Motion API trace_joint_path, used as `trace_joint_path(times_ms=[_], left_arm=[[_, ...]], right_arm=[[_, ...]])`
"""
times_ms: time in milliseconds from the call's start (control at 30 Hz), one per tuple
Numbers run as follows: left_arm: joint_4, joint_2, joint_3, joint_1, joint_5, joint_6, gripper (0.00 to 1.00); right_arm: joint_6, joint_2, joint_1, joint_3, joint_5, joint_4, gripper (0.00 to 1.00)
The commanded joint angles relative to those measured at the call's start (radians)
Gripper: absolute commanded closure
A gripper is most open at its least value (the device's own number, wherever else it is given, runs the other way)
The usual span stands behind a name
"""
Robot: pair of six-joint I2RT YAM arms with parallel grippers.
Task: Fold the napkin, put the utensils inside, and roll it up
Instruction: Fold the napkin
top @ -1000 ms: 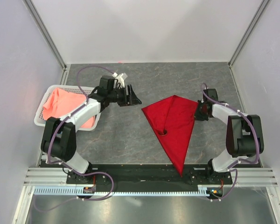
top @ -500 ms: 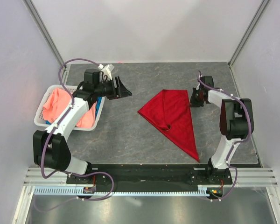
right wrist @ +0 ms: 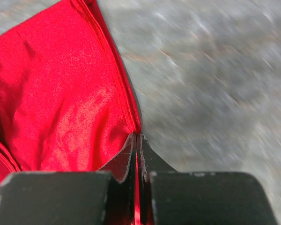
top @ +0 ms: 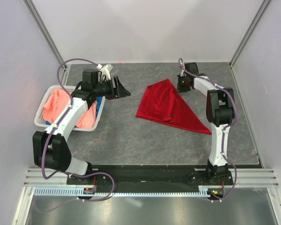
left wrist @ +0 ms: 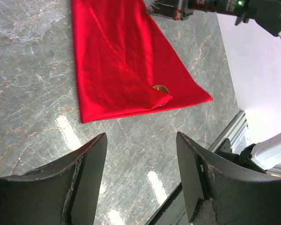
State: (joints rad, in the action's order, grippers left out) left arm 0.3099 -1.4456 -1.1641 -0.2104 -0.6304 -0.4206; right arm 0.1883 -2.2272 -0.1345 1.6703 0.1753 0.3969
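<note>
The deep red napkin (top: 166, 105) lies folded in a triangle on the grey table, its long tip pointing right. My right gripper (top: 180, 84) is at the napkin's far corner and is shut on the napkin's edge (right wrist: 126, 108), with cloth pinched between the fingers (right wrist: 137, 138). Only the spoon's copper bowl (left wrist: 160, 88) peeks out from under a fold of the napkin (left wrist: 117, 61); its handle is hidden. My left gripper (top: 123, 90) hovers open left of the napkin, nothing between its fingers (left wrist: 140, 138).
A white basket (top: 40, 119) stands at the left with a salmon-pink cloth (top: 56, 105) and a blue cloth (top: 99, 103) in it. The table's metal rail runs along the near edge (top: 145, 180). Walls close in both sides.
My right gripper has dragged the napkin's corner toward the back and left, so the cloth swung and its long tip now points right. The left arm drew back toward the basket.
</note>
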Motion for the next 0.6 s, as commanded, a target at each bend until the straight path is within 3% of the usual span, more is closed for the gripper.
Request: trace_joint_path(times_ms=[0,100,200,233,333,433,533,567], left_arm=[[0.011,0.005,-0.042,0.011,-0.012,0.046,0.32],[0.02,0.005,-0.052,0.011,-0.002,0.049,0.32],[0.029,-0.005,-0.083,0.011,0.005,0.043,0.31],[0.032,-0.01,-0.101,0.011,0.006,0.039,0.31],[0.04,-0.027,-0.129,0.011,0.026,0.04,0.3],[0.049,-0.027,-0.121,0.011,0.049,0.054,0.29],[0.052,-0.012,-0.091,0.012,0.089,0.071,0.29],[0.057,-0.01,-0.088,0.013,0.095,0.077,0.29]], right_arm=[[-0.044,-0.139,-0.063,0.086,-0.005,0.083,0.98],[-0.038,-0.16,-0.074,0.14,0.0,0.089,0.96],[-0.016,-0.125,-0.077,0.184,0.0,0.1,0.74],[-0.009,-0.1,-0.076,0.19,-0.014,0.103,0.58],[0.025,0.055,-0.07,0.178,-0.089,0.105,0.42],[0.091,0.251,-0.037,0.109,-0.2,0.105,0.35],[0.215,0.449,0.036,-0.07,-0.209,0.105,0.34],[0.264,0.495,0.058,-0.198,-0.192,0.102,0.34]])
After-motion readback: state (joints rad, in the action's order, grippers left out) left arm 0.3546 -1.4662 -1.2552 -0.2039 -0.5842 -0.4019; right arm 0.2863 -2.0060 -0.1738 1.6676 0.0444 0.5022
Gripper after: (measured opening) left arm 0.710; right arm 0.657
